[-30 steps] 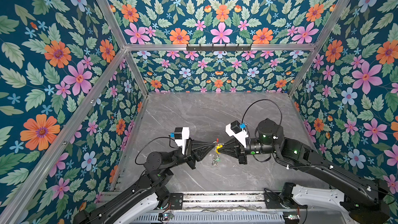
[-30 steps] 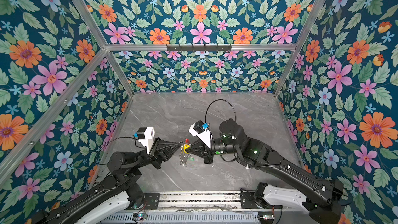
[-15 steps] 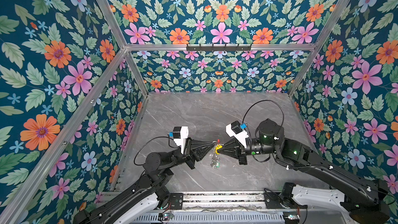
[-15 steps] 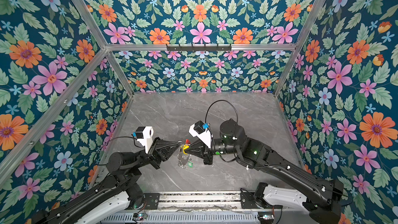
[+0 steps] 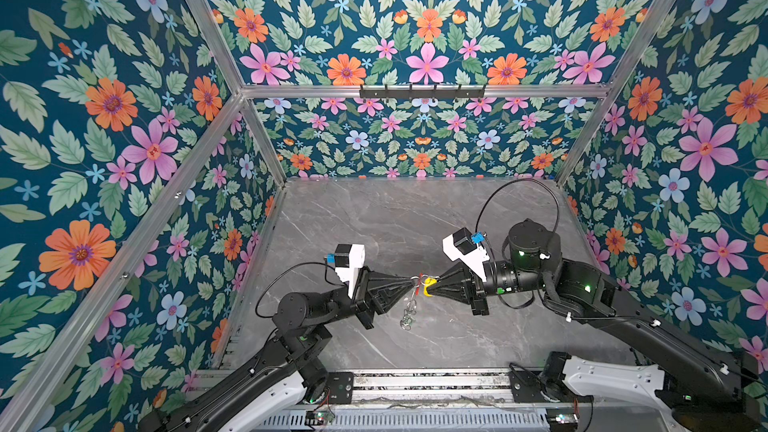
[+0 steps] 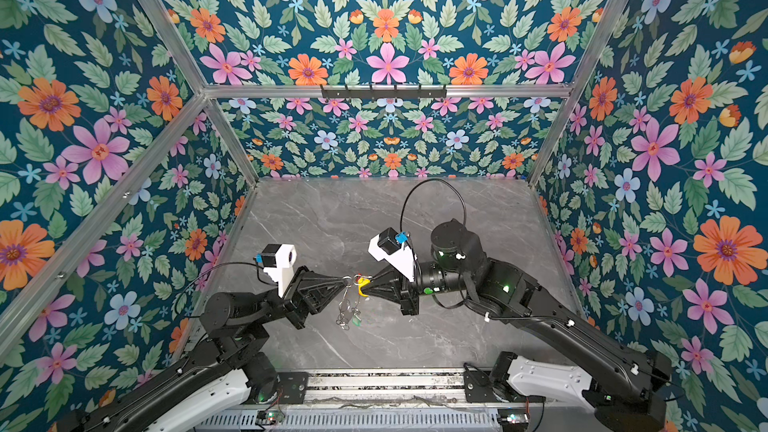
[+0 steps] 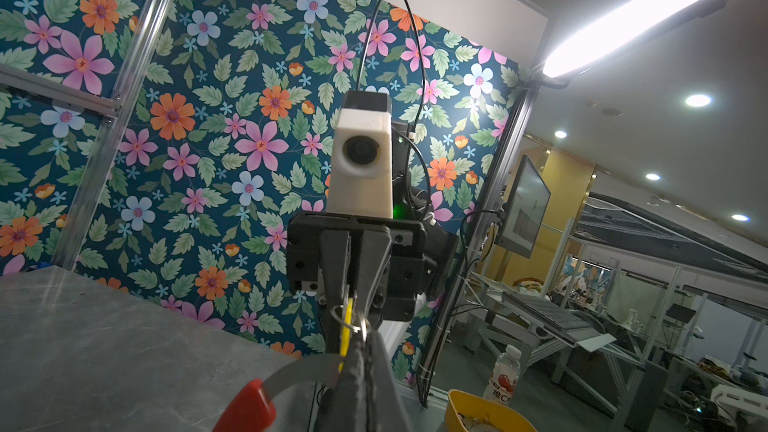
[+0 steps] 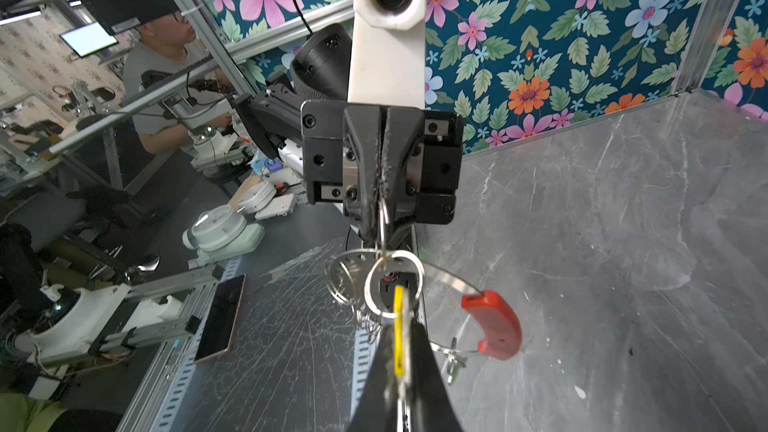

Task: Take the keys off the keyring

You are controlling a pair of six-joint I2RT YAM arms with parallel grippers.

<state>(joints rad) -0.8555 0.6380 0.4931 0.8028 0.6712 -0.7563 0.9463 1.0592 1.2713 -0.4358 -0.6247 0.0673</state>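
One yellow key [image 8: 398, 326] is clamped in the closed right gripper [image 5: 433, 288] while the left gripper [image 5: 410, 281], also closed, pins the keyring [image 8: 446, 277] opposite, both raised above the table [image 5: 415, 222], presumably so opposed pulls can work the key free.

A bottle [image 7: 503, 376] label partly reads "維C"; nothing else legible.

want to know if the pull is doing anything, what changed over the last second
The hanging bunch of small silver rings with the green plastic key tag seems to have sagged slightly lower, toward the left arm. Unchanged: left gripper shut on the thin grey metal hoop, right gripper shut on the yellow plastic key tag; but the right gripper has moved slightly up and away from the left one, which is nearly in the same spot.
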